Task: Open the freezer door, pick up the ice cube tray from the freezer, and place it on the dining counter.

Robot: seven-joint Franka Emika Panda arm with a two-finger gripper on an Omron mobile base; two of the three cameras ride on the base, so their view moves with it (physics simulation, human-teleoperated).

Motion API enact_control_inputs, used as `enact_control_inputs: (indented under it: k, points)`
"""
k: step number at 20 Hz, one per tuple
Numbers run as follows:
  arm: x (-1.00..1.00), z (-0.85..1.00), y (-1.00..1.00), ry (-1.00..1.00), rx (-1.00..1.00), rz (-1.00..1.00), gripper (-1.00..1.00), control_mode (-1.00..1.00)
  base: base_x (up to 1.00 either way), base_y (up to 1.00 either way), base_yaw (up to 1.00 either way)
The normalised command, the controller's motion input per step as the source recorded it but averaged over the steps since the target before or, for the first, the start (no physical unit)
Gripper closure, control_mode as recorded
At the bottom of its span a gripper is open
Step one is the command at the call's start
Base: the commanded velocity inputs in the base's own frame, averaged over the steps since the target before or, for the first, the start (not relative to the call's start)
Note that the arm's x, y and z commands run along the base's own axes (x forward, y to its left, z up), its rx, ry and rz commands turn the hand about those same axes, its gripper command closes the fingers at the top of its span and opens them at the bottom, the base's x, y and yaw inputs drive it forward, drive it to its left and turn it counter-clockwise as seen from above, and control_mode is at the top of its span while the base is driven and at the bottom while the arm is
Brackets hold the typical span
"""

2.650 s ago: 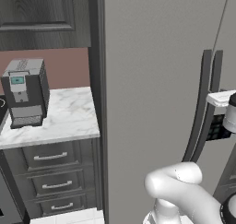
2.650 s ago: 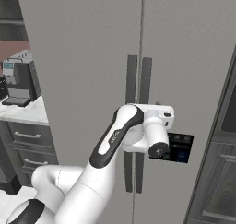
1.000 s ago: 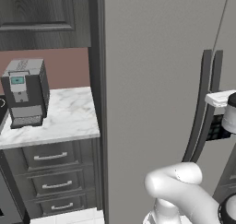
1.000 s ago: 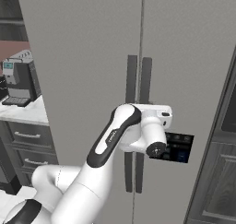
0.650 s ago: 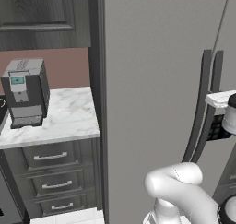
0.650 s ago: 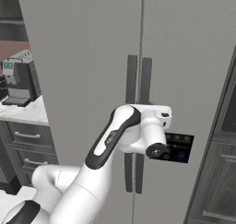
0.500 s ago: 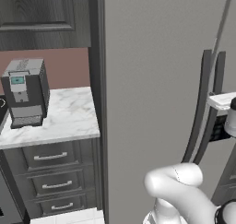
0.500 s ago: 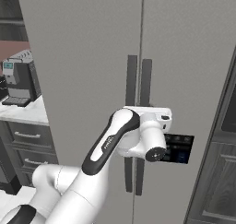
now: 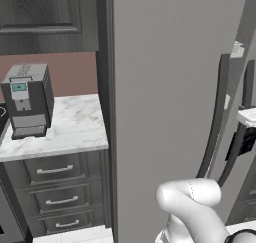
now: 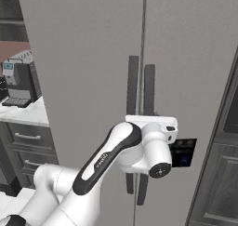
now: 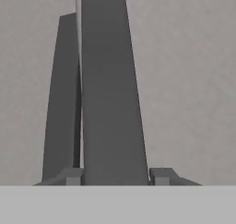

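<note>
Though illegible, lettering (image 10: 102, 162) on arm (image 10: 69, 197) behind gripper (image 11: 115, 177)

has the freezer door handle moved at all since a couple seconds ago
Yes. In the left base view the handle has swung right, toward the frame's right edge, while the coffee machine stays put. A gap beside the handle has opened, and the gripper straddles it.

Lighting flat, even, medium bright; no clear source. No glare on matte grey freezer door (image 10: 83, 57). Soft faint shadow beside dark handle (image 11: 110, 103) just above tool (image 11: 115, 176). Rendered pictures, slightly soft and grainy, hand view most blurred. No edge distortion. Cabinet (image 9: 45, 17) far left of tool dim.
</note>
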Motion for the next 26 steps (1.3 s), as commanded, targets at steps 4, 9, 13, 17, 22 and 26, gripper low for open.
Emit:
enact_control_inputs:
  k: [4, 9, 13, 17, 22, 26]
  points:
    - [-0.41, 0.01, -0.31, 0.00, 0.00, 0.00, 1.00, -1.00, 0.00, 0.00, 0.00]
    - [-0.46, 0.00, -0.32, 0.00, 0.00, 0.00, 1.00, -1.00, 0.00, 0.00, 0.00]
    - [-0.46, 0.00, -0.34, 0.00, 0.00, 0.00, 1.00, -1.00, 0.00, 0.00, 0.00]
    - [-0.42, 0.00, -0.34, 0.00, 0.00, 0.00, 1.00, -1.00, 0.00, 0.00, 0.00]
    - [-0.38, 0.00, -0.31, 0.00, 0.00, 0.00, 1.00, -1.00, 0.00, 0.00, 0.00]
    - [-0.40, 0.00, -0.30, 0.00, 0.00, 0.00, 1.00, -1.00, 0.00, 0.00, 0.00]
